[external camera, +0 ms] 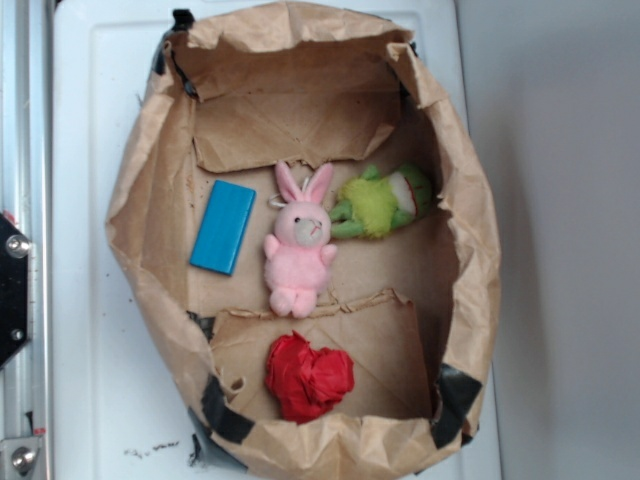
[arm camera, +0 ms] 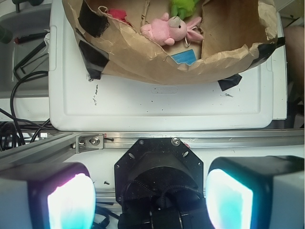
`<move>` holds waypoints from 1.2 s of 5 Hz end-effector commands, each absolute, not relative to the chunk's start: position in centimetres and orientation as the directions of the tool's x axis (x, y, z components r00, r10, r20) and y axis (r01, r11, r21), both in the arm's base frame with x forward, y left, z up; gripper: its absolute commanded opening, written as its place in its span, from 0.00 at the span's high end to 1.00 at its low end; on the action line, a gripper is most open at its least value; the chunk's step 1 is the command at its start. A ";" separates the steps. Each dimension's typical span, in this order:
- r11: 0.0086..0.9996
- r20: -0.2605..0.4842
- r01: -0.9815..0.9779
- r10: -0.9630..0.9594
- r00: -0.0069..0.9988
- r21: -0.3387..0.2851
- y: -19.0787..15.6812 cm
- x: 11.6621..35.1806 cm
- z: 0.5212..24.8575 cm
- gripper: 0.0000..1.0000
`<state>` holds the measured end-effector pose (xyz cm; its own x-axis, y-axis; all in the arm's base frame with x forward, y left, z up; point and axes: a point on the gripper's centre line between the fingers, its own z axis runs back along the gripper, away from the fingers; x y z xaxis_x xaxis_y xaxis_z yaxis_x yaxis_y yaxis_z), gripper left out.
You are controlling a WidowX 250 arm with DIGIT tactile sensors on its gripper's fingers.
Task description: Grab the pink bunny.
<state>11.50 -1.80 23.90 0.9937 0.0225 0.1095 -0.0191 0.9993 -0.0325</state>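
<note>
The pink bunny [external camera: 298,248] lies on its back in the middle of the brown paper bag [external camera: 140,200], ears pointing to the far end. In the wrist view the pink bunny [arm camera: 167,29] shows at the top, lying sideways inside the bag [arm camera: 157,67]. My gripper [arm camera: 150,198] is far from it, over the robot's black base plate, off the white board. Its two glowing pads [arm camera: 71,202] stand wide apart with nothing between them. The gripper does not show in the exterior view.
A blue block [external camera: 223,227] lies left of the bunny and a green-and-yellow plush [external camera: 383,205] right of it. A red fabric lump [external camera: 308,376] sits at the bag's near end. The bag rests on a white board [arm camera: 157,107]; an aluminium rail [arm camera: 200,139] runs beside it.
</note>
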 end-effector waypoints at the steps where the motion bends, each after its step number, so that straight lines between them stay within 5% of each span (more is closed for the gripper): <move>1: 0.999 0.110 -0.019 0.023 0.994 -0.032 -1.8 11.5 23.9 0.00; 3: 0.994 0.095 0.012 -0.002 0.995 -0.104 1.9 17.0 20.3 0.00; 5: 0.991 0.134 0.116 -0.107 0.985 -0.062 5.5 21.9 18.9 0.00; 6: 0.958 0.164 0.278 -0.285 0.944 0.066 4.5 24.1 19.7 0.00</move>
<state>23.43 4.65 18.31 0.9561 -0.2662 0.1223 0.2636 0.9639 0.0368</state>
